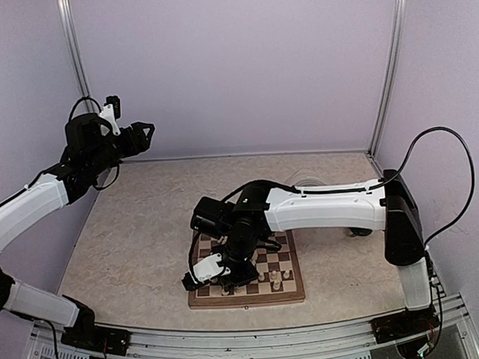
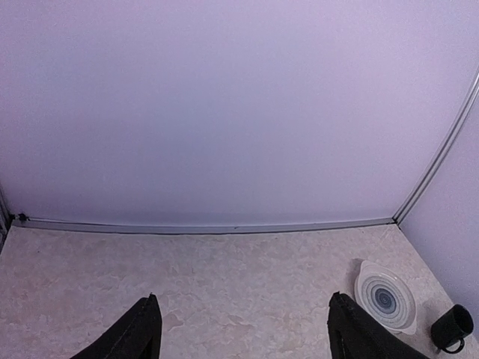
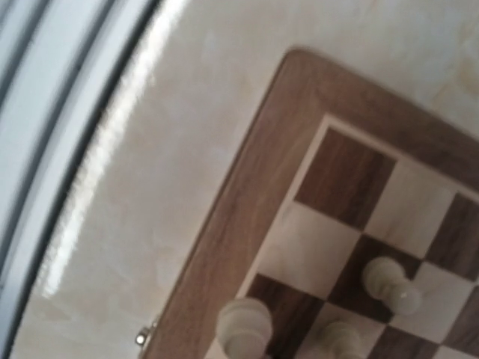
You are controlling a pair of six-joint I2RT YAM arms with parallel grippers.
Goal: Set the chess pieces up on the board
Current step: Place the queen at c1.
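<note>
The board [image 1: 246,299] lies near the table's front edge, and several pale chess pieces [image 1: 276,278] stand on its near rows. My right gripper [image 1: 218,269] hangs low over the board's near left part. The right wrist view shows the board's corner [image 3: 247,217] and three pale pieces [image 3: 391,284], one large and close at the bottom edge [image 3: 243,325]. My right fingers do not show there. My left gripper [image 2: 243,329] is raised at the far left [image 1: 142,138], open and empty, facing the back wall.
A round grey-ringed plate [image 2: 385,298] and a black mug [image 2: 453,329] stand at the back right of the table. The right arm [image 1: 328,207] stretches across above the board's far side. A metal rail [image 3: 67,112] runs along the table's front edge.
</note>
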